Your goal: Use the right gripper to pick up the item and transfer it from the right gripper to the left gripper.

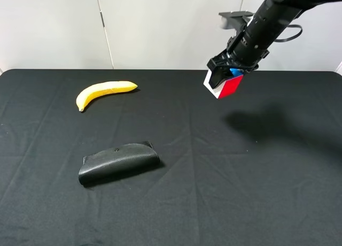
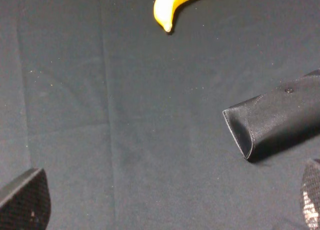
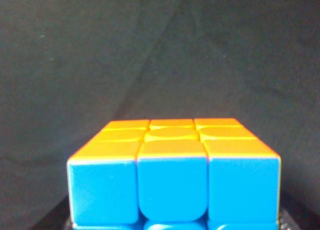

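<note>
1. Above the far edge of the bench [image 1: 214, 176], toward its far right corner, your right gripper [image 1: 221, 75] is clenched on the cube [image 1: 228, 86]. It holds the cube clear of the black cloth, and the shadow falls on the cloth nearer the right edge.
2. The cube hangs tilted. In the high view you see white and red faces, with a patch of blue up between the jaws. In the right wrist view you see a blue face and an orange one. Much of its body juts out past the jaws, which probably leaves free faces for the second grasp.
3. Your left gripper [image 2: 165, 210] is spread wide with nothing between its fingertips [image 2: 22, 202]. It looks down on the cloth beside the pouch [image 1: 118, 163]. Its arm does not show in the high view, so you can judge it well apart from the cube and the handover not yet begun.
4. The banana [image 1: 106, 92] lies toward the far left corner. The pouch lies left of middle, nearer the near edge. Both are well away from the cube.
5. No brand, label or writing can be read anywhere. The pouch shows only a small stud.
</note>
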Tool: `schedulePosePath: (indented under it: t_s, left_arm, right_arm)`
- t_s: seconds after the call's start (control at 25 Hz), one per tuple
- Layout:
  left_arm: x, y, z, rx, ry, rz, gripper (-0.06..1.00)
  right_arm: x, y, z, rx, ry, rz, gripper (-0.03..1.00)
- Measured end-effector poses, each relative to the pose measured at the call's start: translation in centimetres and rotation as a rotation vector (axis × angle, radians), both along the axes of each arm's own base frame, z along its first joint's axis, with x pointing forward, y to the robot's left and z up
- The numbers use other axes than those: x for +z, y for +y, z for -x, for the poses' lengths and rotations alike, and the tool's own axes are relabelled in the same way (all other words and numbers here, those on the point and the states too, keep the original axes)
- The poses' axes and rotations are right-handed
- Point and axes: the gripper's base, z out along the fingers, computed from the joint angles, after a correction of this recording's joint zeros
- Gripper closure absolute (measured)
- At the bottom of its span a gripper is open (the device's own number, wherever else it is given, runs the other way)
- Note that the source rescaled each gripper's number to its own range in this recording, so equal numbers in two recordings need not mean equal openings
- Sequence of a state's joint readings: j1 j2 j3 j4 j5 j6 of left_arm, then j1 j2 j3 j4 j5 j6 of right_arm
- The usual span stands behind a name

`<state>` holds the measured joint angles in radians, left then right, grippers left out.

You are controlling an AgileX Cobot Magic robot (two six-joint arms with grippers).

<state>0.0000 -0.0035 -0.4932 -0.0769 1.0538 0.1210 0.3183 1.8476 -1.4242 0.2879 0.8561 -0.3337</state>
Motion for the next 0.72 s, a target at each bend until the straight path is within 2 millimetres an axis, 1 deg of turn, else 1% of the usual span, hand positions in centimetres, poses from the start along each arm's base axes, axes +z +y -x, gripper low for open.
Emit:
schedulePosePath:
  t_s: [0.2,0.48,0.6,0.72]
  left_arm:
    - [0.0,0.0,0.0,0.0,0.0,0.0,-0.06]
    - [0.0,0.0,0.0,0.0,0.0,0.0,-0.06]
    - [0.0,0.0,0.0,0.0,0.0,0.0,-0.06]
    - [0.0,0.0,0.0,0.0,0.0,0.0,-0.06]
  right_arm:
    - [1.4,0.0,1.0,0.008,0.027,-0.024,0.95]
    - [1.9,0.4,1.8,0.02,0.07,-0.054,0.95]
    - [1.9,1.7,2.5,0.063,0.078,-0.047,0.95]
    - [2.3,4.2,3.9,0.138,0.069,-0.049,0.95]
